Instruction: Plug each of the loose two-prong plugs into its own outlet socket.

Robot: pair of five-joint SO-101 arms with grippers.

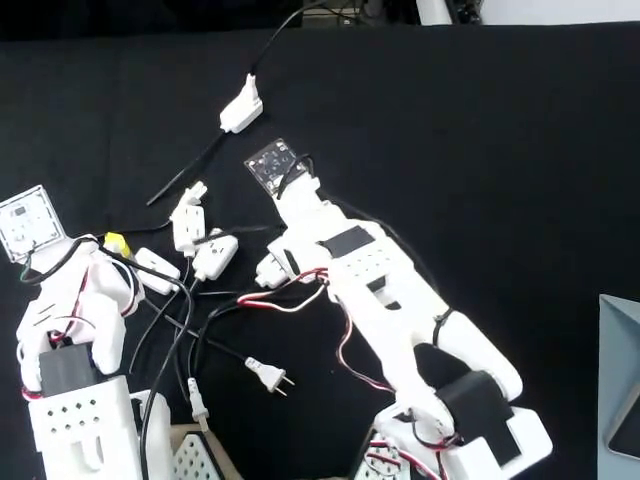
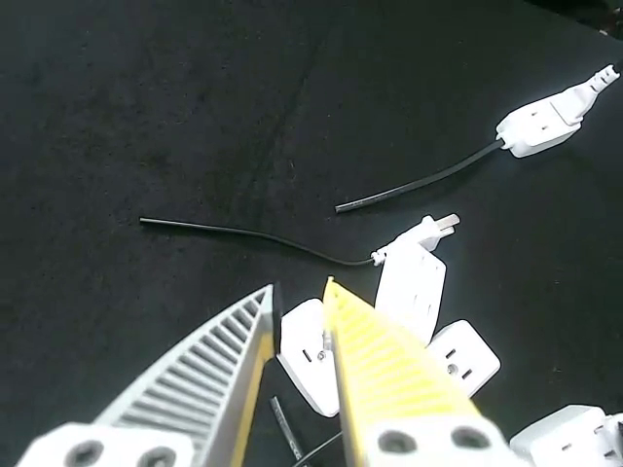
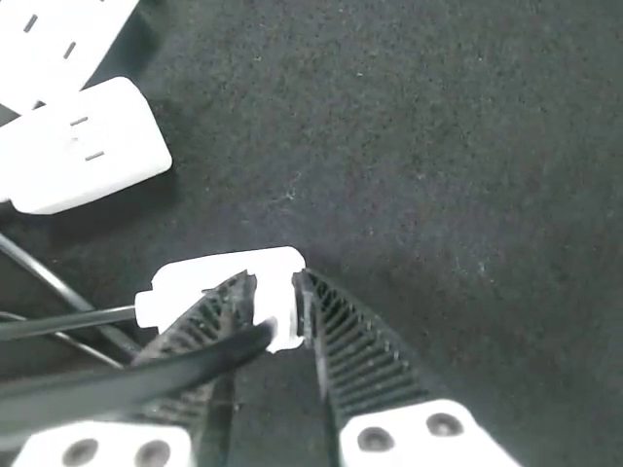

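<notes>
- Black cloth table [image 1: 500, 150]; crossing cords around the loose plug [image 1: 268, 375] could snag an arm.
- left gripper [image 2: 298, 287]: narrow gap, empty, over socket block [image 2: 304, 358]; crowded neighbours may get shoved.
- right gripper [image 3: 274, 280]: clamped on white plug [image 3: 209, 282]; end-grip may twist.
- Free room lies rightward.

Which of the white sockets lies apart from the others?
The socket lying alone toward the far edge of the table; the other sockets lie crowded together, touching or almost touching.
</notes>
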